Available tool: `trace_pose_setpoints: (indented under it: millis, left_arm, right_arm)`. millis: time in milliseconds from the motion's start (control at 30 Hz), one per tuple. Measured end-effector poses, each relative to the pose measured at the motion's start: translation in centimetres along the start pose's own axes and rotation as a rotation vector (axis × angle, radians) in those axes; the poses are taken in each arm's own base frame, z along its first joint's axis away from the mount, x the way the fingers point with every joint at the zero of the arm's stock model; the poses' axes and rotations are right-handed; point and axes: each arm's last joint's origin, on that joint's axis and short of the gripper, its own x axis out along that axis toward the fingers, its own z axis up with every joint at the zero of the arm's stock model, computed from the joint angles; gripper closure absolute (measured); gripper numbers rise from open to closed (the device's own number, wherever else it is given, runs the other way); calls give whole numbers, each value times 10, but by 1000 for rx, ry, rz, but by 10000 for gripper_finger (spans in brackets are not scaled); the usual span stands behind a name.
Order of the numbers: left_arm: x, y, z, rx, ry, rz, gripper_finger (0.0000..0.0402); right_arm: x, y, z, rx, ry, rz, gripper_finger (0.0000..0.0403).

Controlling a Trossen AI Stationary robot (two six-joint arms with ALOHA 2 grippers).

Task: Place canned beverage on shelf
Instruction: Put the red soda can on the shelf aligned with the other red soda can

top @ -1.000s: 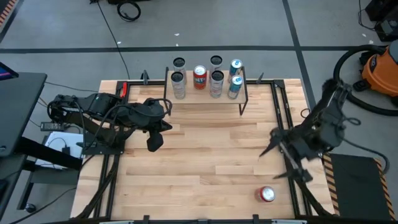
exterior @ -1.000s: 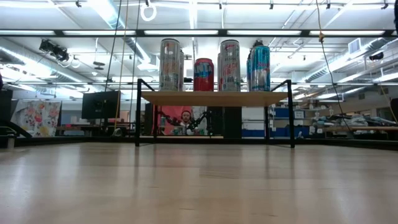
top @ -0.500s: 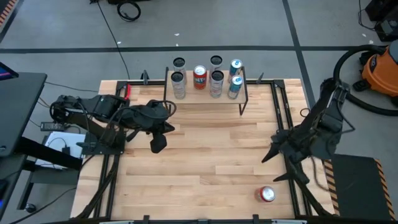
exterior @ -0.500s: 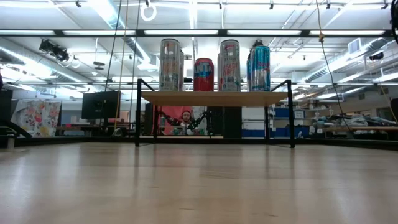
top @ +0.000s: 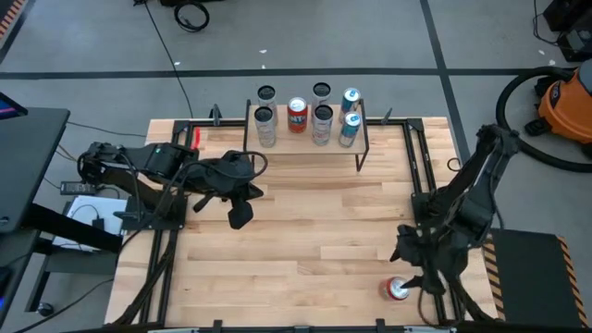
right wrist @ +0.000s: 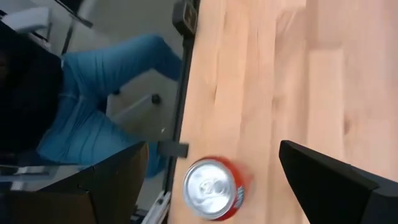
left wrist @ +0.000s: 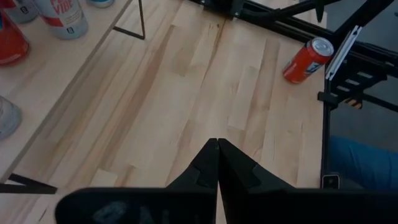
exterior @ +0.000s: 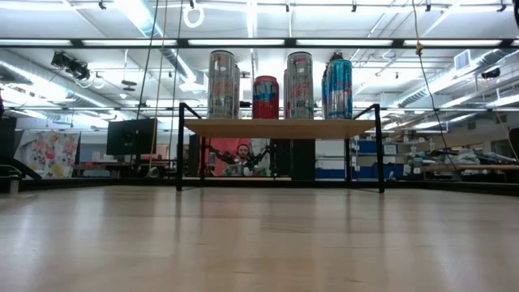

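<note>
Canned beverage work here plays out on a butcher-block wooden tabletop [top: 296,231] with a black frame round its edge. Largest on it are the two dark arms. The left arm reaches in from the left side, and the left gripper [top: 240,215] hangs over the boards a little in front of the shelf, its fingers [left wrist: 217,163] pressed together on nothing. The right arm bends down at the right edge, and the right gripper [top: 413,268] hangs well above the near right corner with its fingers [right wrist: 323,171] spread wide and nothing between them.

Next in size, the shelf [top: 305,148] stands at the far edge of the table, a light board on thin black legs. In the high view seven upright cans [exterior: 276,85] show on it, mostly silver, one red, two teal, leaving free room only in gaps between and beside them.

Smallest is the red can [top: 397,289], standing upright near the table's near right corner, just beside the black frame, silver lid up. In the right wrist view the can [right wrist: 213,186] sits between the open fingers' line of approach but apart from both.

Judged from its look, the can is a rigid thin-walled cylinder, smooth and somewhat slippery, heavy enough if full to slide in a weak grip, and easily dented by a hard squeeze. The best hold looks to be across the middle of the body, fingers on opposite sides, below the rim, kept upright.

A person's blue-clad legs [right wrist: 106,118] show beyond the table edge.
</note>
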Motion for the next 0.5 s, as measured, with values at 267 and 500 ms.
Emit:
trace_pose_setpoints:
  millis: [267, 500]
  left_arm:
    - [0, 0, 0, -6, -1, 0, 395]
    - [0, -1, 2, -12, -19, -11, 395]
  right_arm:
    - [23, 6, -9, 115, 128, -43, 31]
    - [28, -3, -14, 216, 210, -148, 31]
